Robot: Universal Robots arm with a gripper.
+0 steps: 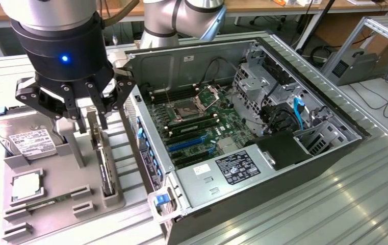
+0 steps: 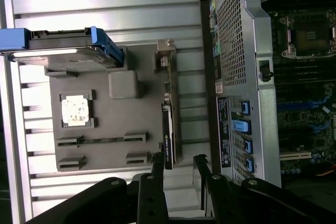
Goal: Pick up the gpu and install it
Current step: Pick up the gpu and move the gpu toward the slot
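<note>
The gpu point(image 1: 105, 166) stands on its long edge in a slot of the grey holder block point(image 1: 61, 173), a thin black card with a metal edge. My gripper point(image 1: 90, 122) hangs over its far end, fingers pointing down. In the wrist view the gpu point(image 2: 168, 129) runs up to the black fingertips point(image 2: 157, 162), and its near end sits between them, close to one finger with a gap to the other. The gripper point(image 2: 178, 162) is open and grips nothing. The open computer case point(image 1: 330, 117) lies at the exterior view's right, its motherboard point(image 1: 194, 122) and blue card slots point(image 1: 185, 144) exposed.
On the holder block also rest a silver hard drive with blue rails point(image 1: 27, 140), a square processor chip point(image 1: 27, 185) and a narrow memory stick point(image 1: 47, 201). The case's perforated rear wall point(image 2: 233, 51) stands right beside the holder. Everything rests on a ribbed aluminium table point(image 1: 330, 204).
</note>
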